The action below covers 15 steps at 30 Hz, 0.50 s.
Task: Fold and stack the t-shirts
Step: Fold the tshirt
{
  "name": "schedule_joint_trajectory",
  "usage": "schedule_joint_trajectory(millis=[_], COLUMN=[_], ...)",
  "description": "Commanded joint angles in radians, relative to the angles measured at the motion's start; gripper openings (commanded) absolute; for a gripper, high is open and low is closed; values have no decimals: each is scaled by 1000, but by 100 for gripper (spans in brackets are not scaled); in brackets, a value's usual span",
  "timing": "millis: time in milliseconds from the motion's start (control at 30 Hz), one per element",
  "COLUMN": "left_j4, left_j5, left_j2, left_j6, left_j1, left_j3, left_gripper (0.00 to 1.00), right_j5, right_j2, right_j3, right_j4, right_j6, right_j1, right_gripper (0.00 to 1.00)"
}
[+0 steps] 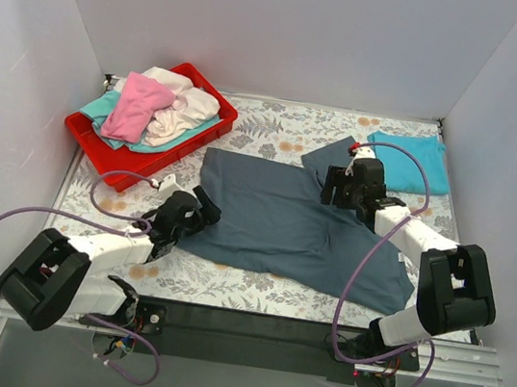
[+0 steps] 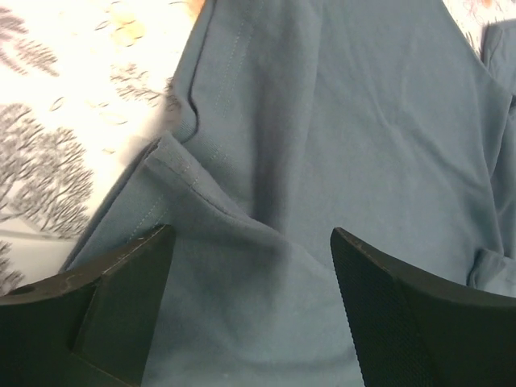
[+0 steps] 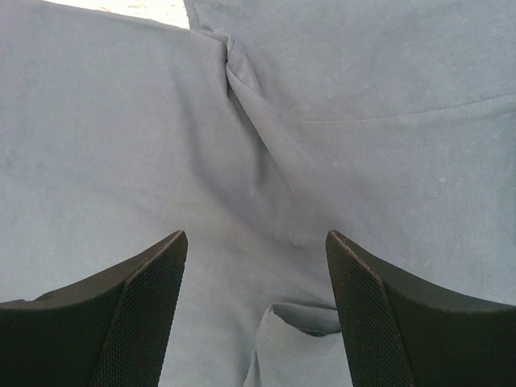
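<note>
A large slate grey-blue t-shirt (image 1: pixel 283 222) lies spread and rumpled on the floral table cover. My left gripper (image 1: pixel 206 207) is open over its left edge; the left wrist view shows a hemmed fold (image 2: pixel 189 173) of the shirt just ahead of the jaws. My right gripper (image 1: pixel 335 188) is open over the shirt's upper right part; the right wrist view shows a hemmed flap (image 3: pixel 298 347) between the jaws. A folded turquoise t-shirt (image 1: pixel 411 161) lies at the back right. Pink (image 1: pixel 138 106), cream-white (image 1: pixel 183 109) and teal (image 1: pixel 105 112) shirts lie heaped in the tray.
The red plastic tray (image 1: pixel 135 170) stands at the back left. White walls close in the table on three sides. Purple cables loop from both arms.
</note>
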Motion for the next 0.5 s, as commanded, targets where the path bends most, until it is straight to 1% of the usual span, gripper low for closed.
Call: schedule_joint_trajectory(millis=[0, 100, 267, 400, 467], left_j4=[-229, -322, -416, -499, -499], left_j5=[-84, -106, -118, -155, -179], left_j2=[-50, -102, -174, -202, -213], left_j6=[-70, -110, -179, -190, -176], left_j1=[-5, -8, -23, -34, -43], left_j3=[-52, -59, -70, -41, -26], left_gripper=[74, 76, 78, 80, 80], right_j5=[-17, -35, -54, -60, -60], right_j2=[15, 26, 56, 70, 70], right_j3=[14, 9, 3, 5, 8], right_j4=[67, 87, 110, 112, 113], right_j6=[-11, -8, -10, -16, -17], right_j1=[3, 3, 5, 2, 3], right_gripper=[64, 64, 64, 64, 64])
